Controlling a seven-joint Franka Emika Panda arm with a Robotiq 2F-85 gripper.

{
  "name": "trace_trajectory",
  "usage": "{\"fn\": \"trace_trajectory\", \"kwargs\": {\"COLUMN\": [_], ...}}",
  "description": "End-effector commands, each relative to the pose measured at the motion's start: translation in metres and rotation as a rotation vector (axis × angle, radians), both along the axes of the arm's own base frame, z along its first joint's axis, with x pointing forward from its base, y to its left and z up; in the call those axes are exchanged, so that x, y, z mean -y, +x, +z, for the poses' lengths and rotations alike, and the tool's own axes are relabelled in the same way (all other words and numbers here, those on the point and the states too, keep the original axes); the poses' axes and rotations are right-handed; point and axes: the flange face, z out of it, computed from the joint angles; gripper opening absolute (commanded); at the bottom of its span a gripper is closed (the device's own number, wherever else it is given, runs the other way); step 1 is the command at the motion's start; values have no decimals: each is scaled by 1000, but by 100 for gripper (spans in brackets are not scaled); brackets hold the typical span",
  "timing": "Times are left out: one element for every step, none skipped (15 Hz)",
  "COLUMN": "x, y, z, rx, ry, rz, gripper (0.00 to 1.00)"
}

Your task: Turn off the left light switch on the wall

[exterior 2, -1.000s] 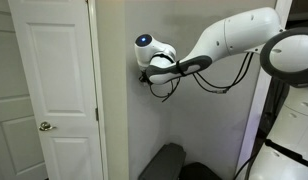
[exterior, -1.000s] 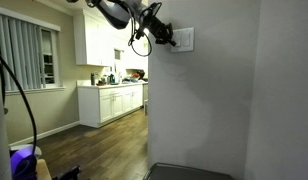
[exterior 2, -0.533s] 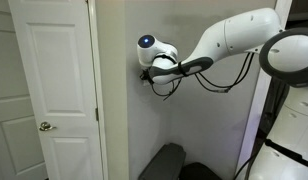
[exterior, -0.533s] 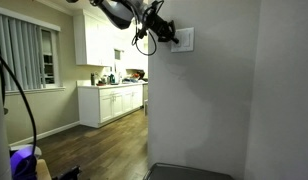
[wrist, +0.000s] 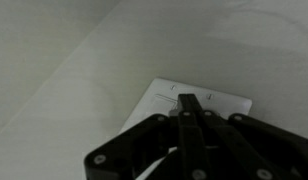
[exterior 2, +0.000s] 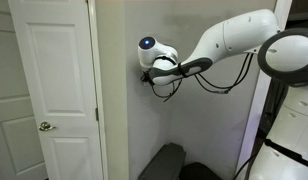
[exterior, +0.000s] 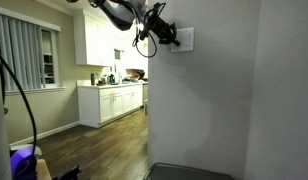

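The hand (wrist: 190,103), fingers pinched narrow together on nothing, rests its tip against the white switch plate (wrist: 232,101) on the smooth grey wall (wrist: 104,50).

We count one robot arm (exterior 2: 234,35) ending in one hand (exterior: 174,40). We count one grey wall (exterior: 204,110) with one white switch plate (wrist: 220,102) on it. The hand covers part of the plate's face, so we cannot count the rockers. In an exterior view we count two white panelled doors, one with a knob (exterior 2: 43,127) showing. In an exterior view we also count one window with blinds (exterior: 24,55), one block of upper cabinets (exterior: 97,40) and one run of lower cabinets (exterior: 112,105).
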Motion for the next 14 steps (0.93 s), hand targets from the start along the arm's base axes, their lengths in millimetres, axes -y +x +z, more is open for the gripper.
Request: {"fn": "trace_trajectory", "kwargs": {"x": [-8,-12,-12,-11,-9,-7,-5,-6,-6,-6,-4,-1,1,7], "y": [-8,-8,-9,-10,-13,-16,-16,-20,-22,-27,-29,-36,-41,-48], "z": [-7,-8,-10,-13,-15,-15,-14,-15,-15,-14,-14,-16,-16,-19], "rx": [12,49,57,43,35,4,-28,-70,-96,-154,-193,-252,-292,-336], "ry": [43,62,73,76,75,67,67,68,71,54,39,17,2,-7], "rz": [64,93,101,95,91,88,79,79,78,68,56,38,24,11], "gripper": [0,0,0,0,0,0,0,0,0,0,0,0,0,0]}}
